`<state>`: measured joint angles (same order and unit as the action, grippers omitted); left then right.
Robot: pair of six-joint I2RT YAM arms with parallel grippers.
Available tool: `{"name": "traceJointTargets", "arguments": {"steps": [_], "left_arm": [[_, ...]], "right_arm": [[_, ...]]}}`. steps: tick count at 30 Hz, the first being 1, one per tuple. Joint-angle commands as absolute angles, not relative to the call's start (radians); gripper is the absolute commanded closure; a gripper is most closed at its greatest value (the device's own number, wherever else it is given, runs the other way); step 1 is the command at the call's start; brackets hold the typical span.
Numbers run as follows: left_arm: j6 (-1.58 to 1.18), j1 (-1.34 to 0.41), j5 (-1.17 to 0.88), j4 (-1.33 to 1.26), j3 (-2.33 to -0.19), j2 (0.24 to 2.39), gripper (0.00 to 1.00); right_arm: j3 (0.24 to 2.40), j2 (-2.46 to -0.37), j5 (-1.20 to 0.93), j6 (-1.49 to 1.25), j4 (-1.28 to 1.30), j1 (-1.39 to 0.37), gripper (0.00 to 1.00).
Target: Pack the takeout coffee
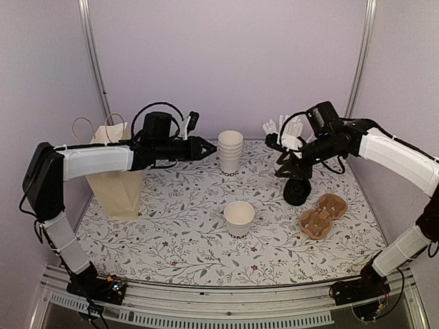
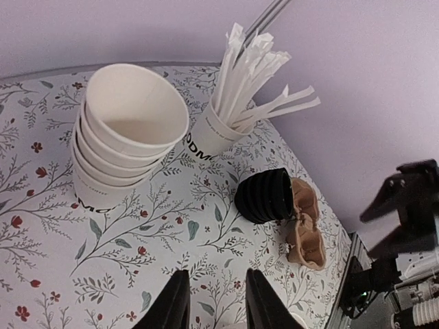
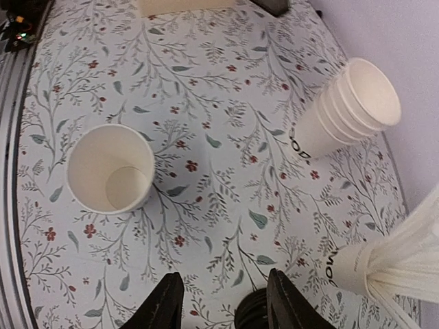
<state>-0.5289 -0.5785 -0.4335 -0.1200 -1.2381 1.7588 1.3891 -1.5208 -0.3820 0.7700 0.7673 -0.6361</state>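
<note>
Right end effector (image 3: 225, 279) ajar, empty, over black lids (image 3: 250, 315), left end effector (image 2: 217, 275) likewise, near stacked cups (image 2: 130, 127)

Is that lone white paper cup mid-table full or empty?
Empty. The lone white paper cup stands upright with no lid, and the right wrist view looks down to its bare bottom.

Black lid stack (image 3: 252, 315) cut off by btm edge.

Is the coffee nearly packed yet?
Not nearly. One cup stands alone, open, no lid yet. The right gripper hovers with open jaws above the black lids. Still to do: lid it, seat it in the empty cardboard carrier, then the paper bag.
</note>
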Motion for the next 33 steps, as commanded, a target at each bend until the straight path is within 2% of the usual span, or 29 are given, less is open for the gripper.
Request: {"name": "traceJointTargets", "arguments": {"steps": [1, 5, 8, 22, 33], "left_arm": [[-0.434, -0.578, -0.549, -0.175, -1.251, 1.707, 0.69], [-0.426, -0.586, -0.609, -0.179, -1.263, 1.706, 0.68], [-0.423, -0.591, -0.600, -0.181, -1.256, 1.697, 0.67], [-0.435, -0.592, -0.595, -0.181, -1.252, 1.710, 0.66], [-0.440, -0.592, -0.591, -0.176, -1.253, 1.722, 0.65]], "right_arm": [[1.239, -1.499, -0.339, 0.691, 0.650, -0.462, 0.57], [1.169, -1.493, -0.358, 0.624, 0.565, -0.278, 0.64], [1.143, -1.515, -0.334, 0.590, 0.528, -0.206, 0.70], [1.093, -1.620, -0.184, 0.547, 0.409, -0.198, 0.70], [1.094, -1.626, -0.254, 0.528, 0.416, -0.199, 0.69]]}}
